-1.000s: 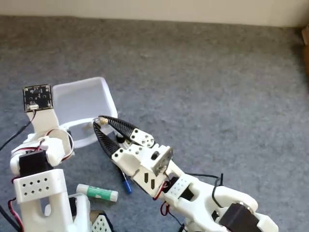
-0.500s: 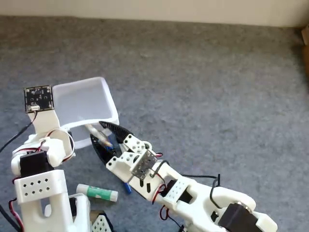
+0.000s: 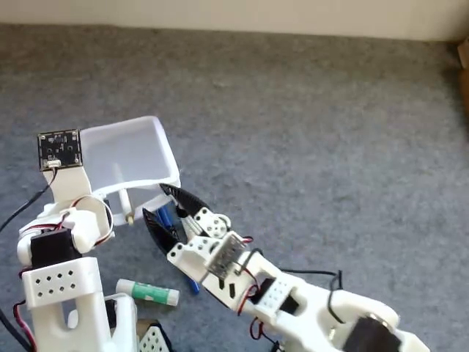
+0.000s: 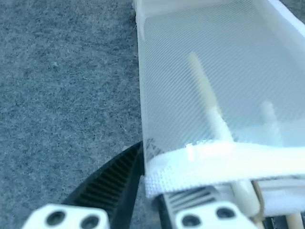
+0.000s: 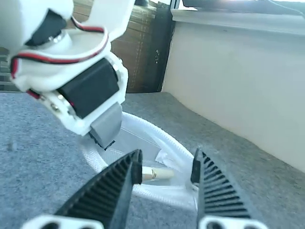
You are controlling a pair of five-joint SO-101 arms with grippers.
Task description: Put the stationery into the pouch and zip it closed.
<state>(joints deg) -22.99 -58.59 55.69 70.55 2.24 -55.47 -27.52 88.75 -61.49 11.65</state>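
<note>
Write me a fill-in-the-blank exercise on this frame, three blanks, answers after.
1. The claw shut on the pouch rim belongs to the ____ arm.
2. The right claw stands ____ at the pouch's mouth, with a white pen just ahead of it.
3. The green-and-white stick lies outside the pouch on the ____.
Missing words: left; open; carpet.
</note>
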